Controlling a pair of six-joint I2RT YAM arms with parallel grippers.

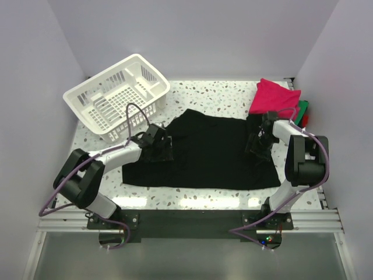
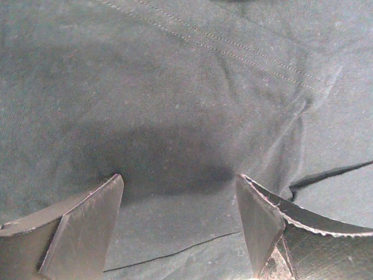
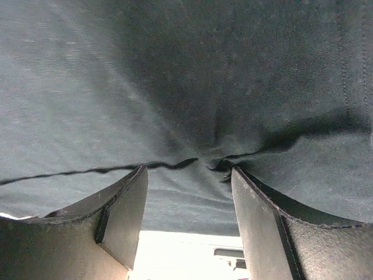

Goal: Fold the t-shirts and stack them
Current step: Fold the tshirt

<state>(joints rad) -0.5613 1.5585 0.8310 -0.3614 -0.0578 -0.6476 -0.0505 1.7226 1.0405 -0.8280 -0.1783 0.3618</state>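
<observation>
T-shirt (image 1: 204, 154), large and black, lies spread beneath left hand (image 1: 161, 149) and right hand (image 1: 257, 143).

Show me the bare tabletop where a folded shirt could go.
Best patch: far middle of the table, between the white basket and the pink shirt pile. A narrow strip runs along the near edge, before the black t-shirt. The left hand and right hand crowd its sides.

A: How's the light?
B: Bright, even, from overhead; glare streaks the table (image 1: 221, 93) at its near edge.
A: Wrist cameras?
B: Dimmer. Soft shadow pools on the black t-shirt (image 2: 175, 87); the right view's bottom is blown white.
</observation>
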